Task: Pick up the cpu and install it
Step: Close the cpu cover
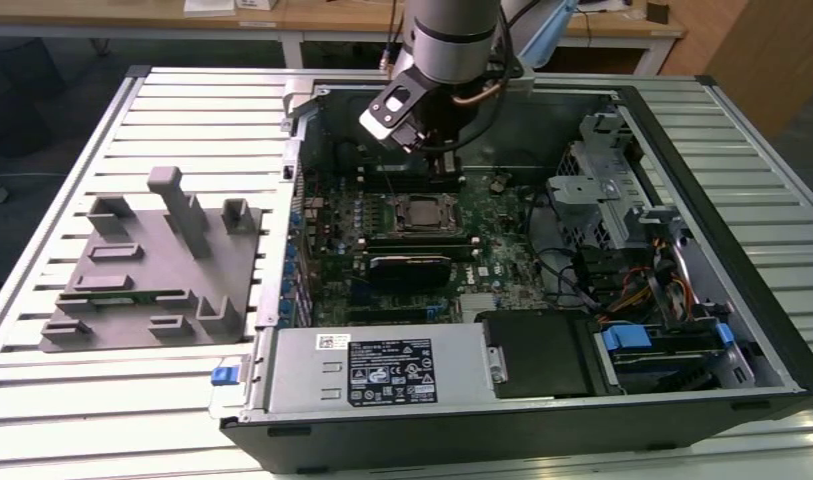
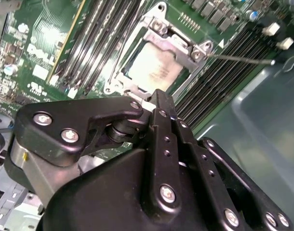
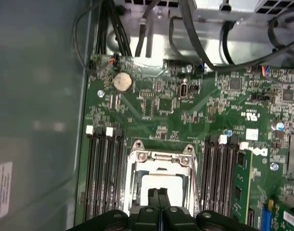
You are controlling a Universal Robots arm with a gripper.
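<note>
Closest to the lens in both wrist views sits the gripper [image 3: 159, 191], its black links and screw heads bulking in front of the socket [image 3: 161, 161]. Its 2 fingers [image 2: 162, 125] are pressed together, with no gap between them and nothing gripped. Their tips hang over the socket, and I cannot tell whether they touch anything beneath.

Inside the socket lies the cpu [image 2: 154, 67], flat, with its pale silvery top facing up and the socket's metal frame around it. In the first wrist view the fingertips cover part of it.

Black memory slots [image 3: 102, 178] run alongside the socket on 2 opposite sides, all on the green motherboard [image 3: 185, 120]. A thin metal lever [image 2: 243, 59] reaches out from 1 corner of the socket across the slots. A round coin battery [image 3: 122, 82] sits well apart from the socket, near a bundle of dark cables [image 3: 195, 43].

In the exterior view the arm [image 1: 453, 30] comes down into the open computer case [image 1: 766, 300] above the socket. A boxy power supply [image 1: 379, 365] lies on the near side of the socket. Well apart from the socket, toward the exterior view's left and outside the case, a grey slotted plastic block [image 1: 139, 270] rests on the slatted metal table [image 1: 59, 400].
</note>
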